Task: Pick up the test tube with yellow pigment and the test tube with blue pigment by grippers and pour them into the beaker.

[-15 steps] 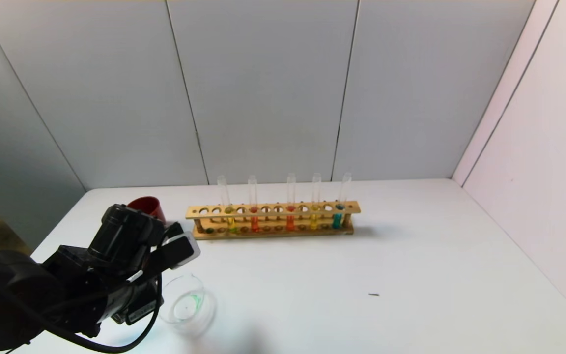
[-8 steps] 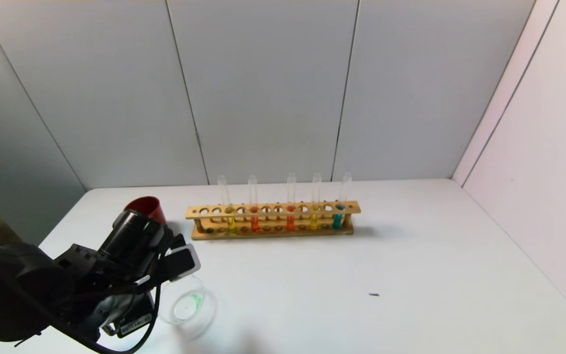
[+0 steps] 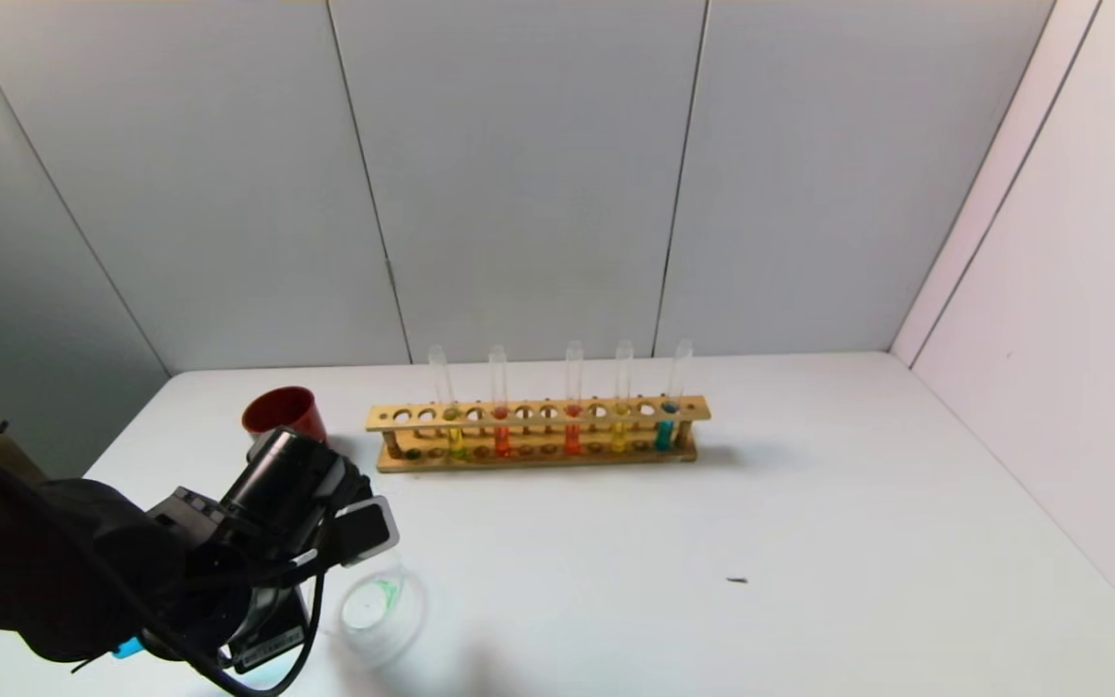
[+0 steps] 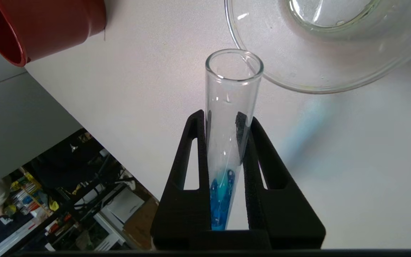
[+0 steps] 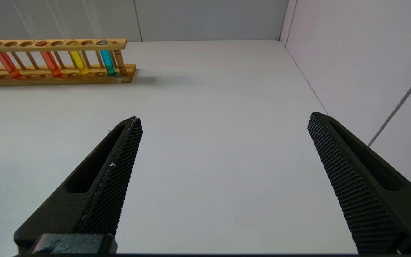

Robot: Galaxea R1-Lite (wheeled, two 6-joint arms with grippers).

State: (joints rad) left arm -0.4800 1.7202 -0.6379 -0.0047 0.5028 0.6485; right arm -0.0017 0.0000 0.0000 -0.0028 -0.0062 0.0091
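Note:
My left gripper [image 4: 221, 117] is shut on the test tube with blue pigment [image 4: 232, 107]. The tube lies tilted, its open mouth just short of the beaker [image 4: 334, 53] rim, and the blue liquid sits at the tube's closed end near my palm. In the head view the left arm [image 3: 277, 503] hangs over the table's near left, right beside the beaker [image 3: 378, 605], which shows a faint green trace. The test tube with yellow pigment [image 3: 454, 440] stands at the left end of the wooden rack [image 3: 538, 414]. My right gripper [image 5: 223, 119] is open and empty, high over bare table.
A dark red cup [image 3: 282, 411] stands behind the left arm, left of the rack. The rack also holds two orange-red tubes, a golden-yellow tube [image 3: 619, 436] and another blue tube [image 3: 664, 433]. Grey panels wall the table at the back and right.
The left arm has sunk lower and drawn towards the table's near edge, uncovering more of the red cup. The beaker and the rack have not moved.

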